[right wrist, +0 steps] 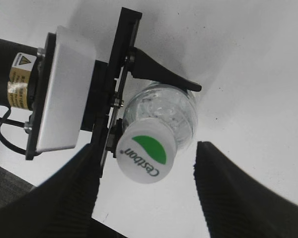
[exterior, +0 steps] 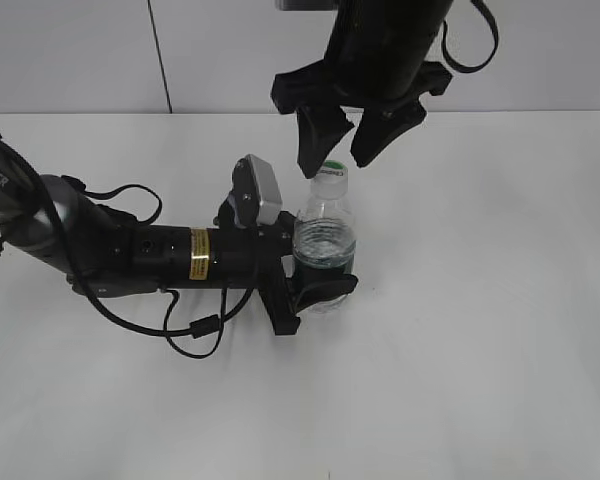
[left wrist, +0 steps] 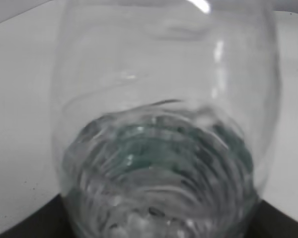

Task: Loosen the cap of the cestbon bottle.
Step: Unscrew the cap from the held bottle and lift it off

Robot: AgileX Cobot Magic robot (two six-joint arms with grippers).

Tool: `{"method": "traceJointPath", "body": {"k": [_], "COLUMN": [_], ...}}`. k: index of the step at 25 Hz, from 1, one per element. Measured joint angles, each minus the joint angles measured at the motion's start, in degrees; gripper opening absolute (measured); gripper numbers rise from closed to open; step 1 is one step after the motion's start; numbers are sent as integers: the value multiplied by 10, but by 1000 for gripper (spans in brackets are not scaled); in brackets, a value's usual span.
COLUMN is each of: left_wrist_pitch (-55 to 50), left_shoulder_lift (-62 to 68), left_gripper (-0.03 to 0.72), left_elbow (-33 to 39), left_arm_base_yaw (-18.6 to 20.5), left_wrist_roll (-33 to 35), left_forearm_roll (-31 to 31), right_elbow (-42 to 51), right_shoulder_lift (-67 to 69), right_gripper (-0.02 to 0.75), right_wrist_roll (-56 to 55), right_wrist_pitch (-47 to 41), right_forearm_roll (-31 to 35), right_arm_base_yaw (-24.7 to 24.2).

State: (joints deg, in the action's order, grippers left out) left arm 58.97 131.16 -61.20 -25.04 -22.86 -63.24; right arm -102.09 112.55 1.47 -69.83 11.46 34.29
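Left gripper (exterior: 315,285) clamps the thin, squashy cestbon bottle (exterior: 324,245) at its label, right gripper (exterior: 333,150) spread wide empty above the small cap (exterior: 331,172), best pinched at its rim.

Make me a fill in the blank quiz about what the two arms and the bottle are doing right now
1. The left tool is shut on the ____ at its label.
2. The right tool hangs above the cap with its fingers ____.
3. The bottle stands ____ on the table.
4. The cap's top is mostly white and partly ____.

Missing words: bottle; open; upright; green
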Motion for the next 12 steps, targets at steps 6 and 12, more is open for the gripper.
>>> {"method": "traceJointPath", "body": {"k": [6,12], "left_wrist_pitch": [0,0], "left_shoulder_lift": [0,0], "left_gripper": [404,404], "left_elbow": [0,0], "left_arm_base_yaw": [0,0], "left_wrist_roll": [0,0], "left_forearm_roll": [0,0], "right_elbow": [0,0], "right_shoulder_lift": [10,10], "right_gripper": [461,461], "right_wrist_roll": [0,0], "right_wrist_pitch": [0,0], "right_forearm_roll": [1,1], "right_arm_base_yaw": [4,5]}}
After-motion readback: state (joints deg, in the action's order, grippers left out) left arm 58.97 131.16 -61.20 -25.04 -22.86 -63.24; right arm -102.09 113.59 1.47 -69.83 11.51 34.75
